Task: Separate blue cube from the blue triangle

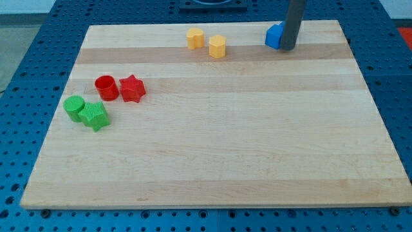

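Blue block (275, 36) sat near the view's top right corner of the wooden worktop (212, 148), largely hidden behind the dark rod, so that only its left part showed. Whether this was the cube, the triangle, or both pressed together could not be told; its shape, long axis and heading were likewise impossible to make out. My tip (288, 48) stood against the block's right side, touching or just beside it, while the rod's upper part was cut off by the view's top edge. The arm carried no jaws, so nothing could be said of spread or pinch.

Two yellow blocks lay well to the left along the top edge: one yellow block (195, 38) and, just beside it to the right, a yellow hexagonal block (217, 46). Far off at the view's left, a red cylinder (105, 87) sat close by a red star (132, 88). Below them a green cylinder (74, 107) touched a green star (95, 116).
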You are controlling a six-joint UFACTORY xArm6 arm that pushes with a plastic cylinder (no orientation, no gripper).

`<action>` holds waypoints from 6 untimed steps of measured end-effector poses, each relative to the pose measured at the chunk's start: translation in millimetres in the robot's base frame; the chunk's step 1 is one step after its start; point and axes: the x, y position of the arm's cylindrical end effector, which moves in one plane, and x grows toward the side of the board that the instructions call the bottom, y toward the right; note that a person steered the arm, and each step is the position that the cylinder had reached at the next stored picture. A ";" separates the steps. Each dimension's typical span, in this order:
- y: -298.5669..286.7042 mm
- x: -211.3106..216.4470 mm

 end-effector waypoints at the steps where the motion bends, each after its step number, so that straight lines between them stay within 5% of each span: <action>1: 51.2 -1.3; 3: 66.2 -51.8; 6: 15.9 -52.0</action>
